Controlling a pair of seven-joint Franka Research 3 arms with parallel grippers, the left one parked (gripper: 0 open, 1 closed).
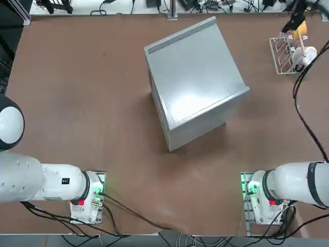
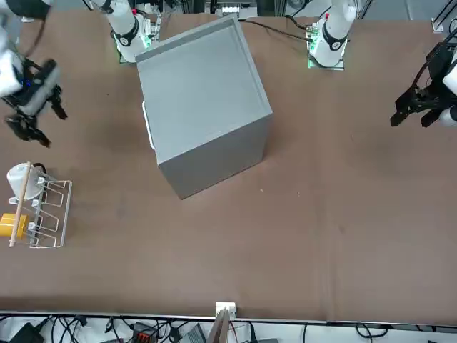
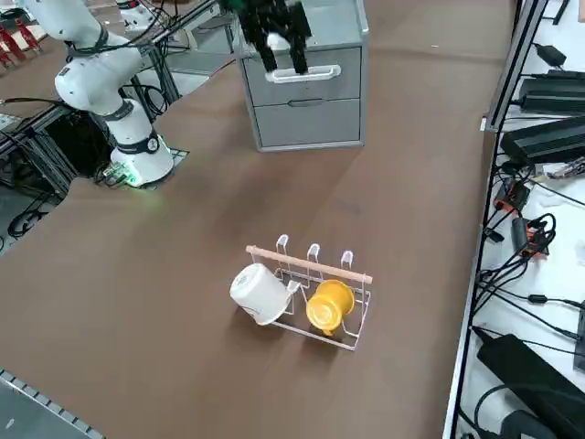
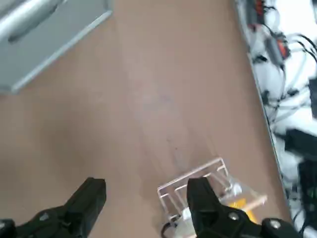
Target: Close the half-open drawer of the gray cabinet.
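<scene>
Evidently my tool (image 4: 147, 184) grips nothing; its fingers stand apart, above the worktop (image 1: 92, 67) on the handle side of the cabinet, probably to leave the front unobstructed. Farther off, the gray cabinet (image 1: 200, 77) has its upper drawer (image 3: 340, 90), the white-handled one, looking flush, so I judge no push is needed, just clearance from the handle (image 3: 304, 74).

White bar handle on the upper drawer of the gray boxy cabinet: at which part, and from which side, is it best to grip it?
Probably the middle of the white bar handle, coming straight at the drawer front, one finger above and one below. The bar runs lengthwise across the front and stands out from it. The right gripper is open, off that side.
</scene>
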